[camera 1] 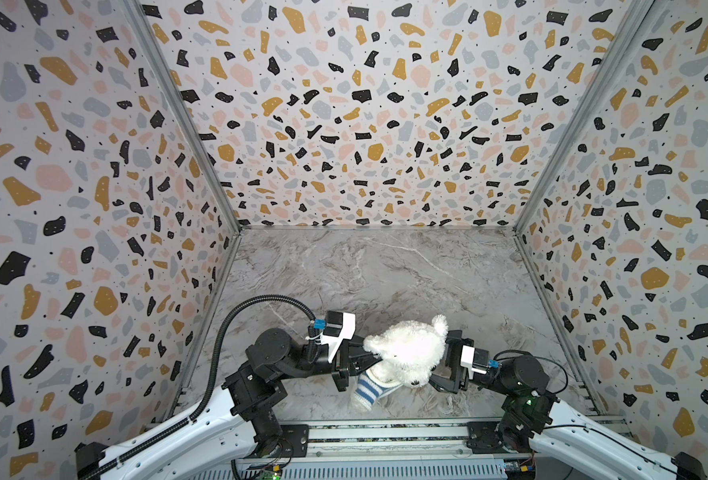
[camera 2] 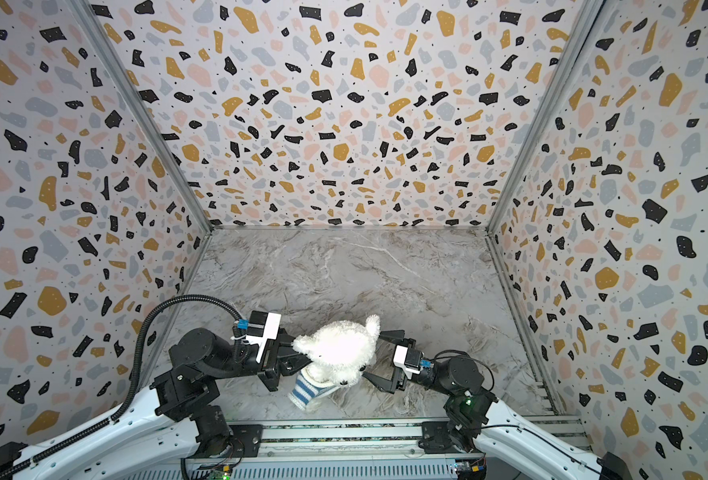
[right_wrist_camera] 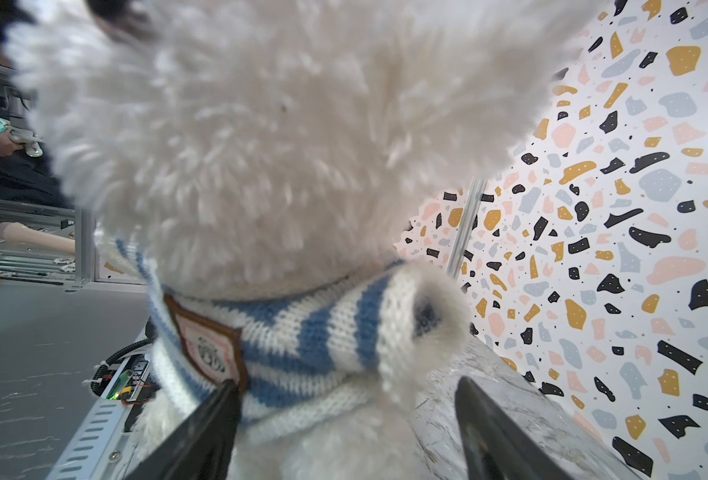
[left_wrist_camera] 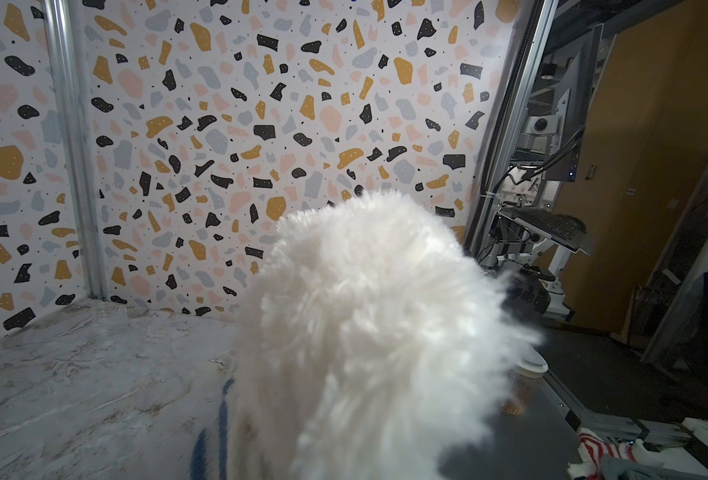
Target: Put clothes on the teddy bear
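Note:
The fluffy white teddy bear (camera 1: 406,353) (camera 2: 337,351) is near the table's front edge, between both arms, its face turned down toward the front. A blue-and-white striped shirt (camera 1: 366,390) (right_wrist_camera: 302,332) with a badge (right_wrist_camera: 206,349) sits round its neck, one empty sleeve (right_wrist_camera: 427,316) sticking out. My left gripper (camera 1: 360,361) reaches into the bear from the left. Its fingertips are buried in fur (left_wrist_camera: 364,332), shut on the bear as far as I can see. My right gripper (camera 1: 443,361) (right_wrist_camera: 348,415) is open, with its fingers (right_wrist_camera: 219,415) on either side of the bear's body level with the shirt. One points at the shirt beside the badge.
Terrazzo-patterned walls (camera 1: 94,208) close the marble table (camera 1: 385,270) on three sides. A metal rail (camera 1: 385,432) runs along the front edge just in front of the bear. A lidded jar (left_wrist_camera: 522,386) and a red-striped cloth (left_wrist_camera: 601,453) lie beyond the table.

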Controlling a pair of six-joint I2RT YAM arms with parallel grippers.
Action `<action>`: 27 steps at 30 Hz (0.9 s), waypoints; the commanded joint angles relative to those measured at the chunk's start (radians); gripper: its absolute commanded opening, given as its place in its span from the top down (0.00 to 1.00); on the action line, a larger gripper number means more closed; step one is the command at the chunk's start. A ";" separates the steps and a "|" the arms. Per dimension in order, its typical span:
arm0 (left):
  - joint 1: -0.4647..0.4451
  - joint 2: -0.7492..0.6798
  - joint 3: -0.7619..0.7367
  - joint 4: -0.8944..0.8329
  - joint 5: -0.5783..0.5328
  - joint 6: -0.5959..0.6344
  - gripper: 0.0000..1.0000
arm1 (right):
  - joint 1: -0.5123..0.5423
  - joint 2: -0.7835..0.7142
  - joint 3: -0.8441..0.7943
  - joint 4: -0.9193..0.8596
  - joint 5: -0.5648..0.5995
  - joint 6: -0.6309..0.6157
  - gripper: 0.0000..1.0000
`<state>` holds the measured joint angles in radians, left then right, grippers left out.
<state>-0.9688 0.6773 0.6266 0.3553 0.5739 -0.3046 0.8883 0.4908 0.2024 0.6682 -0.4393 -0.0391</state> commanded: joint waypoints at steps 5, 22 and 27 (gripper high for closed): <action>0.005 -0.004 0.038 0.120 0.052 -0.027 1.00 | -0.008 0.063 0.041 0.004 -0.044 -0.017 0.36; 0.005 0.043 -0.024 -0.141 -0.522 0.037 0.58 | -0.021 0.027 0.074 -0.137 0.287 -0.055 1.00; 0.014 0.053 -0.069 -0.225 -0.692 -0.003 0.42 | -0.025 0.080 0.141 -0.265 0.442 -0.127 1.00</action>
<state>-0.9630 0.7231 0.5804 0.2028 0.0456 -0.2924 0.8627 0.5575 0.2596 0.4507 -0.1204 -0.1154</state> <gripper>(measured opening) 0.575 0.077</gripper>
